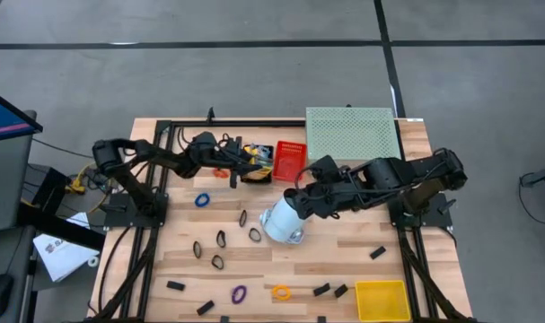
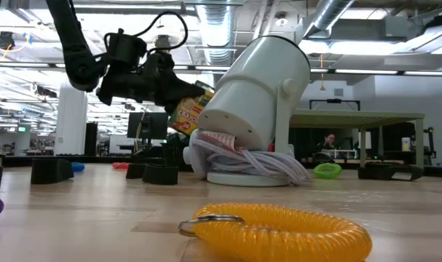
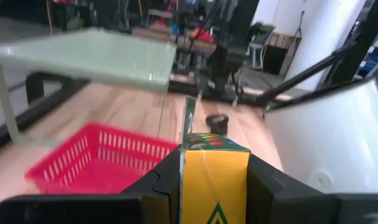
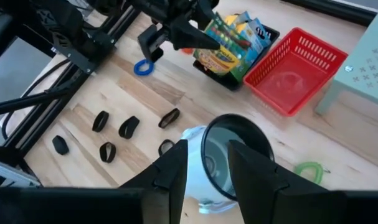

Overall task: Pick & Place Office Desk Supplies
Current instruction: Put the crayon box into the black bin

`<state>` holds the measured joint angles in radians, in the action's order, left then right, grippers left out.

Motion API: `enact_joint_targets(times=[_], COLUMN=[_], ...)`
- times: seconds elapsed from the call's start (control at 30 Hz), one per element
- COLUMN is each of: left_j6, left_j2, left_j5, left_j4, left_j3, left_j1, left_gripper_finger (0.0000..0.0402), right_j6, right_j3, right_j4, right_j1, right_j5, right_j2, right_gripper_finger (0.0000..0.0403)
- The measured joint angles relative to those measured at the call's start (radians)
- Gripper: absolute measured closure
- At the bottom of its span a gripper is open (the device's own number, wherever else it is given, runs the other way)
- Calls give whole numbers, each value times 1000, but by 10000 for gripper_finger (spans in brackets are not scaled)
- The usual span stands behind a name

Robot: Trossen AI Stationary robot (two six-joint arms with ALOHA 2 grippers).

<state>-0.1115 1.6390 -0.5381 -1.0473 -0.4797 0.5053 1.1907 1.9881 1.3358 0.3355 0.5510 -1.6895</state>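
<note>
**A:** How did your two arms sit over the bench (image 1: pixel 344 260)?

**B:** You had the left arm stretched along the far side, its end effector (image 1: pixel 239 162) raised off the wood just beside the red basket (image 1: pixel 290 158). Your right arm reached in from the other side, its end effector (image 1: pixel 301 203) hovering right over the white desk lamp (image 1: pixel 282 222). Its fingers (image 4: pixel 176 171) stood apart around the rim of the lamp head, and I cannot tell whether they gripped it.

**A:** And the left one?

**B:** Clenched on a crayon box (image 3: pixel 213 180). You held it tilted in the air, between both fingers.

**A:** What did that box look like?

**B:** Yellow card with a green band and a green triangle on the face, the top flap standing up.

**A:** And the small stuff?

**B:** A blue ring (image 1: pixel 202 199) lay near the left arm. Black rings (image 1: pixel 220 239) were clustered mid-bench. A purple ring (image 1: pixel 239 292) and an orange coil ring (image 1: pixel 281 292) sat at the near edge, with black clips (image 1: pixel 377 253) scattered well apart.
</note>
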Motion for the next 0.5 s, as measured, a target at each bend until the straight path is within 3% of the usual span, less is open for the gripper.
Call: enact_joint_targets(times=[0.5], left_j6=[96], left_j2=[-2], left_j5=[72], left_j4=[37], left_j3=[0], left_j1=[-10], left_gripper_finger=[304], right_j6=[15], right_j3=[0], right_j4=[-4], right_j1=[6], right_j5=[24], right_j2=[0], right_gripper_finger=[290])
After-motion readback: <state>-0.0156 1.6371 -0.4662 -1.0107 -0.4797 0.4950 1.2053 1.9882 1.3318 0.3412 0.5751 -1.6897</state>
